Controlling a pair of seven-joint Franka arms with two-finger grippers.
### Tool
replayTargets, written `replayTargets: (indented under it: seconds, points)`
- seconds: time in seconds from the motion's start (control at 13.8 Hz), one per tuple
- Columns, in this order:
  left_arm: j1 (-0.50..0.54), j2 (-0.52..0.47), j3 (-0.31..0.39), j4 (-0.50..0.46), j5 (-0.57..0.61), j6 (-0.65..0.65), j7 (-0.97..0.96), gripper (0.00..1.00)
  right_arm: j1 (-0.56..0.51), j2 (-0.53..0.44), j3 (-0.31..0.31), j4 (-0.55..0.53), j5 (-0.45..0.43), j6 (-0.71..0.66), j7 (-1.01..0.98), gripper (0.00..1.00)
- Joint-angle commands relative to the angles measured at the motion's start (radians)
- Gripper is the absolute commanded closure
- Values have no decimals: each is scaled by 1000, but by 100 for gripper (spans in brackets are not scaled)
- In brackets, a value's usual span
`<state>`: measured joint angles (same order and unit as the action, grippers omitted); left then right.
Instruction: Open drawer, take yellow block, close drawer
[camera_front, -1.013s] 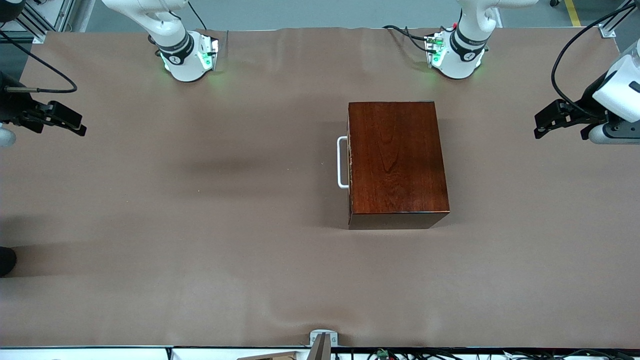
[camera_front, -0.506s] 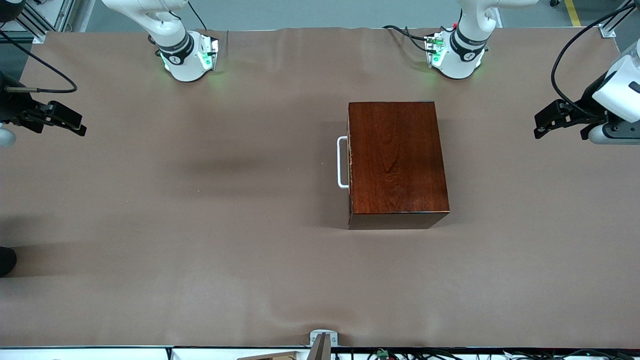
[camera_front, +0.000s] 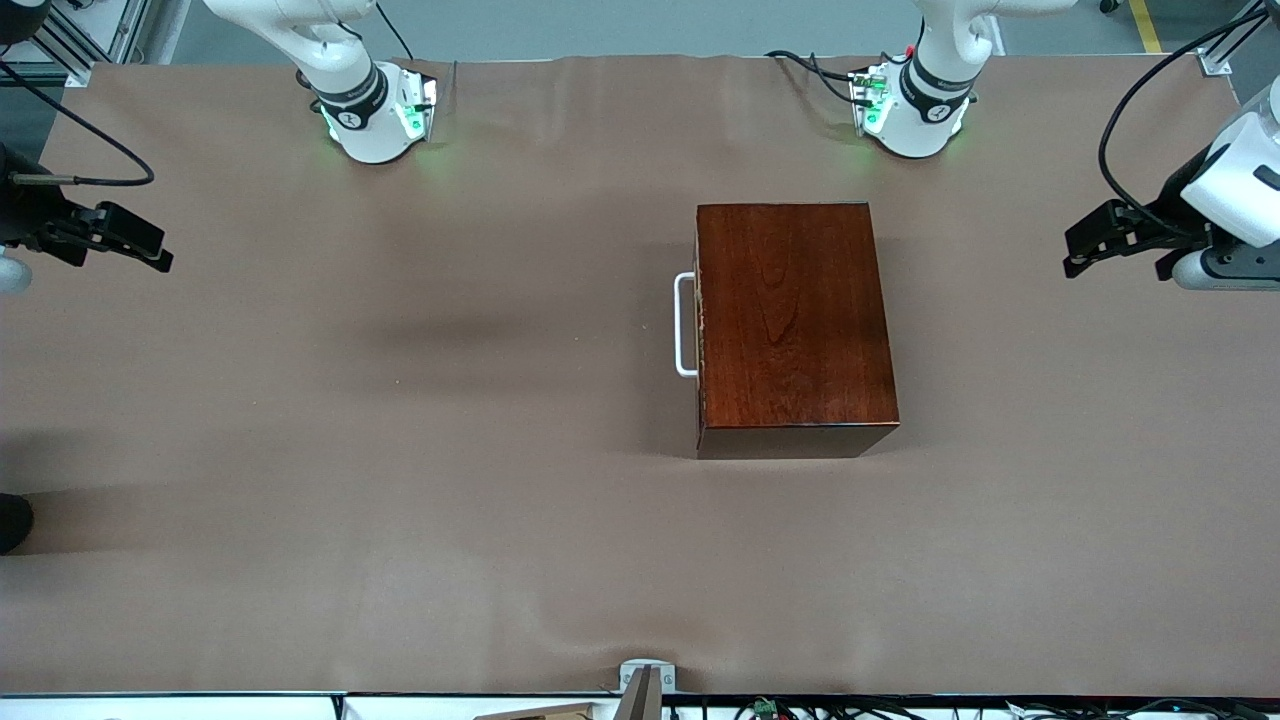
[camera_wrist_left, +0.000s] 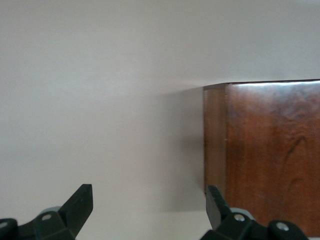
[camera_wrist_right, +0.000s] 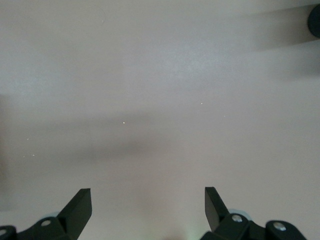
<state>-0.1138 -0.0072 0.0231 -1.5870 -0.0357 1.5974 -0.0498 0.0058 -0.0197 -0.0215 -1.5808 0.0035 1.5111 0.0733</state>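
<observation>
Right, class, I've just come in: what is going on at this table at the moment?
Nothing is being handled yet. A wooden cabinet stands on the table, its drawer shut, the white handle facing the right arm's end. No yellow block shows. The left gripper hangs open over the left arm's end of the table; the right gripper hangs open over the right arm's end. The left arm is just starting to move in toward the cabinet; the right arm waits.

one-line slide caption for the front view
Closed drawer in the wooden cabinet; open left gripper starts moving in, open right gripper waits over its end of the table.
</observation>
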Motion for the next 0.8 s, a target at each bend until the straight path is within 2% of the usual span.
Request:
replayTargets:
  seconds: [0.0,0.36,0.72]
  points:
    - [0,15,1,4,-61,13,-12,0,-4,-2,8,10,-14,-12,5,0]
    - [-33,55,-18,67,-64,13,-62,0,-4,-2,8,10,-14,-12,5,0]
    - [-148,99,-109,93,-44,13,-328,0,-4,-2,8,11,-14,-12,5,0]
